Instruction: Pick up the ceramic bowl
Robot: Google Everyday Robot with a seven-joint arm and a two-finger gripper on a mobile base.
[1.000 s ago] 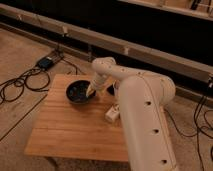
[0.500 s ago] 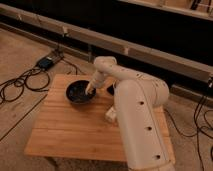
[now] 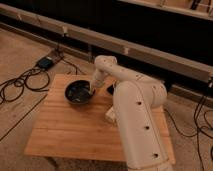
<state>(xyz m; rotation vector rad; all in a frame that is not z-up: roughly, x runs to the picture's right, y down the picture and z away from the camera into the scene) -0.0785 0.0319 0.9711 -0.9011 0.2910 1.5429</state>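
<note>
The ceramic bowl [image 3: 78,92] is round, shallow and dark with a shiny inside. It sits on the far left part of the wooden table [image 3: 70,130]. My white arm reaches from the lower right over the table, bends at the far side and comes down to the bowl. The gripper [image 3: 92,90] is at the bowl's right rim, low against it. A small white cup [image 3: 111,115] stands on the table beside my arm, mostly hidden by it.
A small dark object [image 3: 110,89] lies on the table just right of the gripper. Black cables [image 3: 20,85] and a power box [image 3: 46,62] lie on the floor to the left. A long dark wall with a pale rail [image 3: 150,52] runs behind the table.
The arm's upper part has shifted a little in the view. The gripper stays at the bowl's right rim and the bowl has moved slightly to the left.
</note>
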